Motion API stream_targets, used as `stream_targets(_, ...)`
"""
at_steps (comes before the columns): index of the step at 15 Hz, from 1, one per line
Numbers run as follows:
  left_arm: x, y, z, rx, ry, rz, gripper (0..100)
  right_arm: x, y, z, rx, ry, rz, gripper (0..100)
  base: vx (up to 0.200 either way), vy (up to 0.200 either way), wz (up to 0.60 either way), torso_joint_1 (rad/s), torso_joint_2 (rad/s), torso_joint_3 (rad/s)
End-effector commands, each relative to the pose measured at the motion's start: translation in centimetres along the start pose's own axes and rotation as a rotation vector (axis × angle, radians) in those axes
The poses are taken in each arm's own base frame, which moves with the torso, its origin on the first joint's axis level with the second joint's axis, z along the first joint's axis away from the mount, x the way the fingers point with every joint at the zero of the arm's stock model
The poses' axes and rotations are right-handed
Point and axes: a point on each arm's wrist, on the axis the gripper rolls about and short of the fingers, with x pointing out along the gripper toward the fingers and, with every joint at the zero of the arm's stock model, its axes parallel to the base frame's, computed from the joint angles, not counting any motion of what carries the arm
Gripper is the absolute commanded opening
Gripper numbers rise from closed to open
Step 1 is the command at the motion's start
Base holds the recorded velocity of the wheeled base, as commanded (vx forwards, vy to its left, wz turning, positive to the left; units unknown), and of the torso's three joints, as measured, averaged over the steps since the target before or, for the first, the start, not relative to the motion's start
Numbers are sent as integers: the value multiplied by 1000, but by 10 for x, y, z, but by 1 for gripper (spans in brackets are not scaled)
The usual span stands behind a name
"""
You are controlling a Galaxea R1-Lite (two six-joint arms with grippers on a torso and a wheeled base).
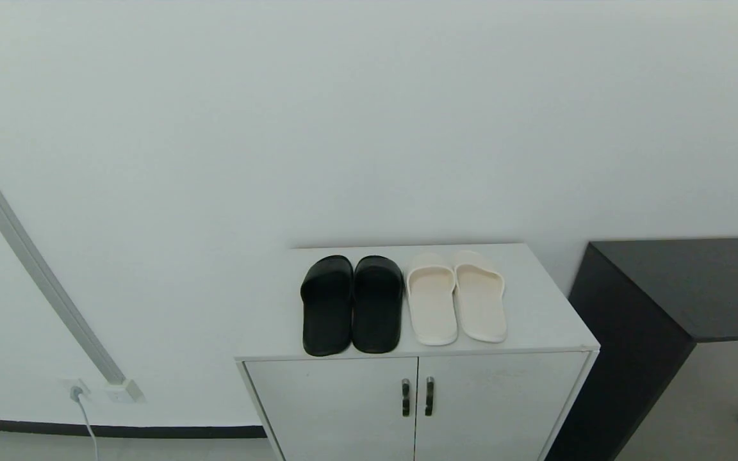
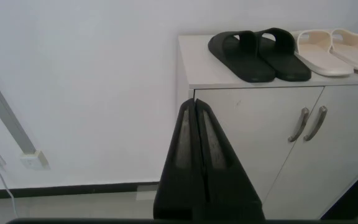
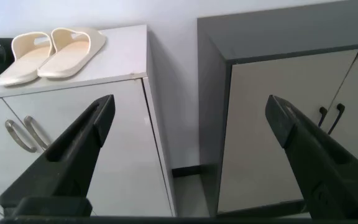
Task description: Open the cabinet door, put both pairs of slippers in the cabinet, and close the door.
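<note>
— How much is done?
— Nothing yet. The left gripper (image 2: 195,106) is pressed together and the right gripper (image 3: 189,104) is spread wide, both empty.
— And farther off?
— The cabinet (image 1: 343,410) is seen shut, with the black slippers (image 1: 351,304) and white slippers (image 1: 457,298) set on top.

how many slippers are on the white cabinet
4, side by side on the white cabinet top, from the robot's left: left black slipper, right black slipper, left cream slipper, right cream slipper. None seems hidden.
</note>
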Motion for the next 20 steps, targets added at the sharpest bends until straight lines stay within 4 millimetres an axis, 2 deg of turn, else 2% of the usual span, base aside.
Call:
stream_targets(1, 0, 0, 0, 0, 1, 1, 0, 0, 0, 0, -2, 0, 3, 100, 0, 0, 0, 0, 0, 0)
stream_targets(3, 0, 0, 0, -1, 1, 1, 0, 0, 0, 1, 3, -6, 3, 100, 0, 0, 0, 0, 0, 0)
stream_targets(4, 0, 0, 0, 0, 1, 1, 0, -4, 0, 21, 27, -75, 8, 100, 0, 0, 0, 0, 0, 0)
stream_targets(5, 0, 0, 0, 0, 2, 1, 0, -8, 1, 60, 130, -100, 48, 100, 0, 0, 0, 0, 0, 0)
stream_targets(6, 0, 0, 0, 0, 1, 1, 0, -1, 1, 61, 151, -23, 80, 100, 0, 0, 0, 0, 0, 0)
stream_targets(7, 0, 0, 0, -1, 1, 1, 0, 9, 2, 53, 98, 104, 111, 100, 0, 0, 0, 0, 0, 0)
stream_targets(8, 0, 0, 0, -1, 1, 1, 0, 14, 3, 44, 73, 161, 126, 100, 0, 0, 0, 0, 0, 0)
stream_targets(10, 0, 0, 0, 0, 1, 1, 0, 35, 8, 44, 65, 285, 190, 100, 0, 0, 0, 0, 0, 0)
stream_targets(13, 0, 0, 0, -3, 1, 1, 0, 103, 27, 62, 52, 384, 244, 100, 0, 0, 0, 0, 0, 0)
stream_targets(14, 0, 0, 0, -3, 1, 1, 0, 112, 33, 62, 46, 385, 270, 100, 0, 0, 0, 0, 0, 0)
stream_targets(15, 0, 0, 0, -4, 1, 1, 0, 136, 48, 63, 39, 389, 310, 100, 0, 0, 0, 0, 0, 0)
stream_targets(16, 0, 0, 0, -4, 1, 1, 0, 164, 72, 61, 34, 389, 313, 100, 0, 0, 0, 0, 0, 0)
stream_targets(18, 0, 0, 0, -4, 1, 1, 0, 191, 111, 59, 47, 363, 330, 100, 0, 0, 0, 0, 0, 0)
stream_targets(20, 0, 0, 0, -3, 1, 1, 0, 211, 139, 61, 45, 334, 334, 100, 0, 0, 0, 0, 0, 0)
